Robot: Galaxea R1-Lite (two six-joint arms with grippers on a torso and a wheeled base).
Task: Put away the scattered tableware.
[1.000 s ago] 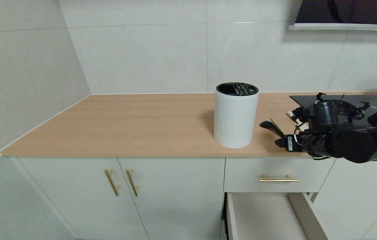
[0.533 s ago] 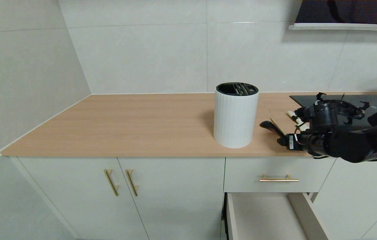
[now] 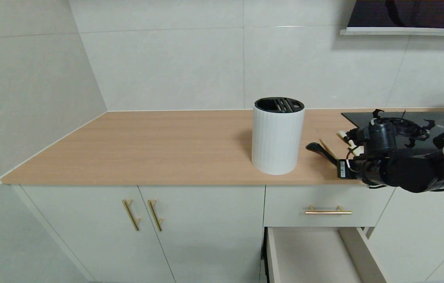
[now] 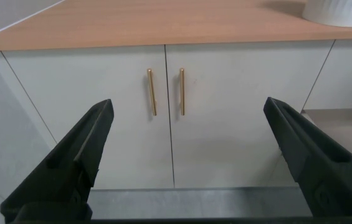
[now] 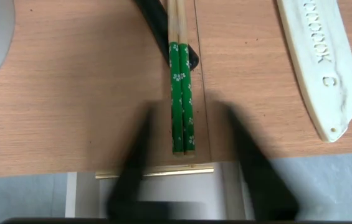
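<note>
The white cylindrical holder, fitted with a black slotted insert at its top, stood upright on the wooden countertop, right of centre in the head view. The scattered tableware lay on the countertop to the right of the holder, near the front edge. It comprised a pair of chopsticks with green flower-patterned ends, a black utensil lying against them, and a white flat piece farther right, apart from the chopsticks and near the black cooktop. The right gripper was located at the right middle of the head frame, over the front edge of the countertop at the near ends of the chopsticks. Its fingers were closing, one on each side of the green ends, with a gap on both sides and nothing grasped. Whether the fingers touched the countertop could not be determined. The left gripper was released, its jaws wide apart and holding nothing, and it faced the two cabinet doors below the countertop. An open drawer was at the lower right of the head frame.
</note>
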